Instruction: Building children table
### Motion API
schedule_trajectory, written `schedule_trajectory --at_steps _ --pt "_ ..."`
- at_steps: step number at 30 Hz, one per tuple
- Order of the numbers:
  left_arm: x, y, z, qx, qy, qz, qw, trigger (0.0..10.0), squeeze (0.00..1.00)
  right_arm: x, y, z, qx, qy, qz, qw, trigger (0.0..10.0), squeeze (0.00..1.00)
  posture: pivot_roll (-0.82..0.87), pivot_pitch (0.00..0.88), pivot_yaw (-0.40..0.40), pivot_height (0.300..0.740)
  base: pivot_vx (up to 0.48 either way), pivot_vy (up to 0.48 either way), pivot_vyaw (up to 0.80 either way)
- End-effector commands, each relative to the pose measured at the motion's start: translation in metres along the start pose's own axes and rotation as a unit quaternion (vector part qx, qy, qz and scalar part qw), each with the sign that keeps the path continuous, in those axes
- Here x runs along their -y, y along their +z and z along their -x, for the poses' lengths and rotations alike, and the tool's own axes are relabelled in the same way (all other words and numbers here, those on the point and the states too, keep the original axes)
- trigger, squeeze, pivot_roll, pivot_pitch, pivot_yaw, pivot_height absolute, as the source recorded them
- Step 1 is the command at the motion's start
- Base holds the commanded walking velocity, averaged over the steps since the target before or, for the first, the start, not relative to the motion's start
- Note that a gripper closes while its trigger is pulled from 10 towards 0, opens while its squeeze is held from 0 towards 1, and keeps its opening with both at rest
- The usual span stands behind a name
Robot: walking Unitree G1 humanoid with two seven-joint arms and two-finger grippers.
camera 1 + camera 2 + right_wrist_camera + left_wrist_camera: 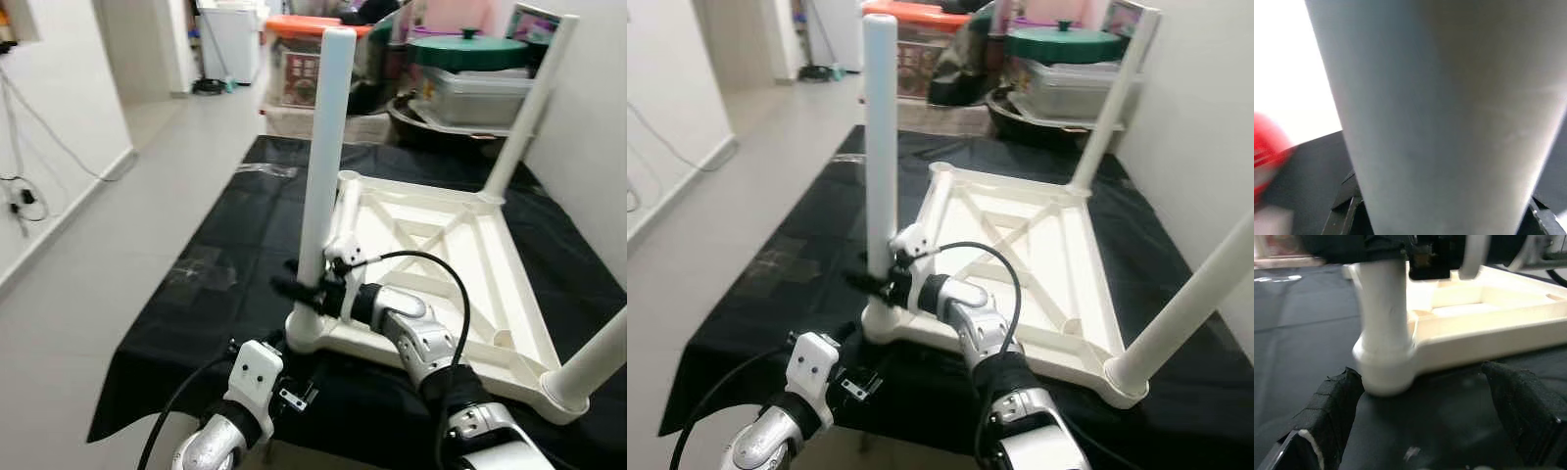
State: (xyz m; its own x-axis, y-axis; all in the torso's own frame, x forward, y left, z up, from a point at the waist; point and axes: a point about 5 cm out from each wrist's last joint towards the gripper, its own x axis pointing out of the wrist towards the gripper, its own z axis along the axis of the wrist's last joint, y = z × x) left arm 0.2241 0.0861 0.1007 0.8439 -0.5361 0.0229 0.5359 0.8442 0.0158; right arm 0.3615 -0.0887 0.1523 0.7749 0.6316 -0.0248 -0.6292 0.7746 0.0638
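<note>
The white children's table point(460, 245) lies upside down on a black cloth point(225, 264). Three white legs stand up from it: near left point(323, 147), far right point(531, 108) and near right point(600, 360). My right gripper point(299, 289) is shut on the near left leg just above its corner socket point(1385, 377). In the right wrist view that leg point(1444, 107) is pressed between black fingers point(1344, 210). My left gripper point(1419, 374) stays low in front of the same corner, open, with a finger point(1334, 404) on each side of it and apart from it.
The far left corner of the table carries a short socket point(348, 181). Behind the cloth are an orange-lidded box point(304, 59) and a green-lidded tub point(470, 69). A white wall point(588, 147) runs close on the right. Tiled floor point(88, 274) and wall cables point(24, 201) lie to the left.
</note>
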Motion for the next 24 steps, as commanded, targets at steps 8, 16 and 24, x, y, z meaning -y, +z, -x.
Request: schedule_trajectory --at_steps 8,16,24 --pt "0.002 -0.004 0.002 -0.009 -0.010 0.006 1.000 10.0 0.00 0.055 -0.018 0.056 0.012 -0.431 -0.057 0.900 0.0 0.00 0.10 0.000 -0.061 0.740 0.000 0.000 0.00" --pt "0.002 -0.003 0.002 -0.009 -0.008 0.006 1.000 10.0 0.00 0.033 -0.026 0.053 0.018 -0.470 -0.098 0.877 9.6 0.00 0.10 0.000 -0.067 0.740 0.000 0.000 0.00" --pt "0.002 -0.002 0.002 -0.007 -0.005 0.006 1.000 10.0 0.00 0.023 -0.016 0.030 0.062 -0.364 -0.095 0.924 10.0 0.00 0.10 0.000 -0.069 0.740 0.000 0.000 0.00"
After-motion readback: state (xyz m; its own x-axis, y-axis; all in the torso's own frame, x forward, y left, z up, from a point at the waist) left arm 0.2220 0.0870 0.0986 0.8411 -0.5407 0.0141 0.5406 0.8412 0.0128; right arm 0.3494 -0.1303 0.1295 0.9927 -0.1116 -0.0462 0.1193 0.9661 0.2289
